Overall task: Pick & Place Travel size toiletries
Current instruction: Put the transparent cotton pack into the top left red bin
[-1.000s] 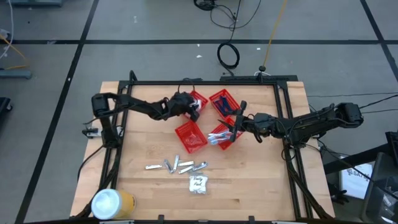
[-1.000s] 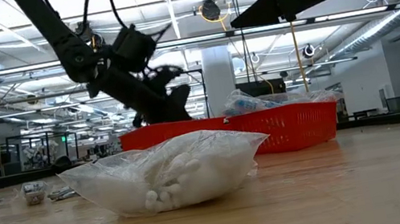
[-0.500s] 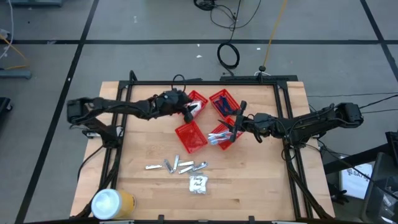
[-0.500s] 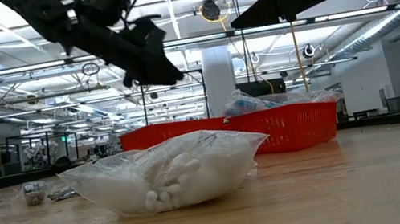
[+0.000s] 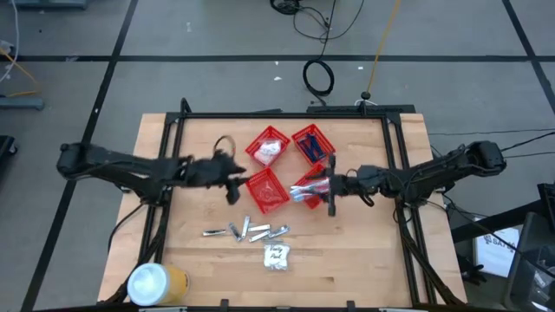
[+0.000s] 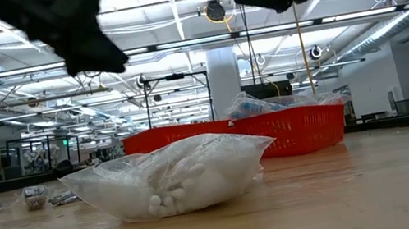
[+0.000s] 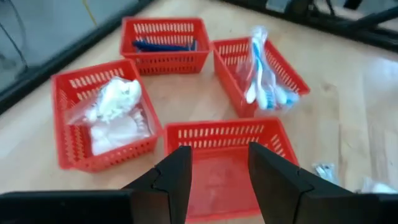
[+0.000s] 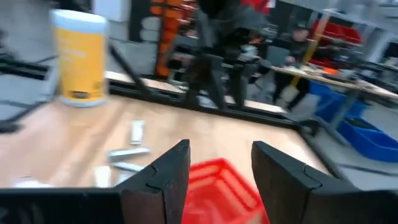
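My left gripper (image 5: 234, 186) hangs open above the table, just left of an empty red basket (image 7: 227, 163), with nothing between its fingers. My right gripper (image 5: 329, 198) is open too, over the basket of pastel toothbrushes (image 5: 305, 187). At the far side, one basket holds a clear bag of white sachets (image 7: 109, 115) and another holds dark blue razors (image 7: 163, 45). Several small silvery tubes (image 5: 247, 230) lie on the wood toward the near edge. Nearer still lies a clear bag of white items (image 5: 276, 256).
A large yellow can with a white lid (image 5: 156, 283) stands at the near left corner. A black frame (image 5: 286, 114) runs around the table top. Bare wood lies to the left and right of the tubes.
My left gripper has drawn back from the far left basket toward the table's left and near side, rising as it went, and the bag of white sachets stays in that basket. My right gripper has swung a little toward the near edge over the toothbrush basket.
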Robot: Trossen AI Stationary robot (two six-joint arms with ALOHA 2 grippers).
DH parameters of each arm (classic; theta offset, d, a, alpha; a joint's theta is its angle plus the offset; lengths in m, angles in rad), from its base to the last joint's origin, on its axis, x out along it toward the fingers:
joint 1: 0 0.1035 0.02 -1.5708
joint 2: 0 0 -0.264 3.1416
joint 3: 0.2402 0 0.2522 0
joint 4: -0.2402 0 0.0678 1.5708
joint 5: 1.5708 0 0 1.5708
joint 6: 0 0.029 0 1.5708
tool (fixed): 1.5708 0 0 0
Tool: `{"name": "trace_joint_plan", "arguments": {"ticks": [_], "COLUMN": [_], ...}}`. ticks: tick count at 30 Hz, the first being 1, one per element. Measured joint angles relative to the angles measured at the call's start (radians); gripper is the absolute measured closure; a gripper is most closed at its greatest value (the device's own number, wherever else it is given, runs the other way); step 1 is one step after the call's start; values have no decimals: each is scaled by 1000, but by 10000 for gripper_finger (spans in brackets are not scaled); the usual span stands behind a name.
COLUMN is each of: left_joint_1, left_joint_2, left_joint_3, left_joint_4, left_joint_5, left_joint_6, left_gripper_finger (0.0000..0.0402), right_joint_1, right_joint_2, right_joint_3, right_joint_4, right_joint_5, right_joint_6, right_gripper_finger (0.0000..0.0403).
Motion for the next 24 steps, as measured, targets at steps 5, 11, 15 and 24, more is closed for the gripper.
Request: {"name": "trace_joint_plan", "arguments": {"ticks": [5,11,15,24], "left_joint_1": [-181,-266,-271,-274], "left_joint_2": [-141,-219,-218,-216], "left_joint_3": [-203,-369,-395,-395], "left_joint_4": [186,401,475,489], "left_joint_5": [-216,-279,-280,-266], "left_joint_6": [-56,-80,-77,-152], "left_gripper_finger": [250,249,249,249], "right_joint_1": [173,334,366,342], "right_joint_2": [91,369,563,708], "right_joint_3": [19,226,397,510], "right_joint_4": [-1,-68,-290,-318], "right_joint_5": [1,-3,-6,-136], "right_joint_6": [24,76,86,156], "right_gripper_finger": [232,184,164,185]}}
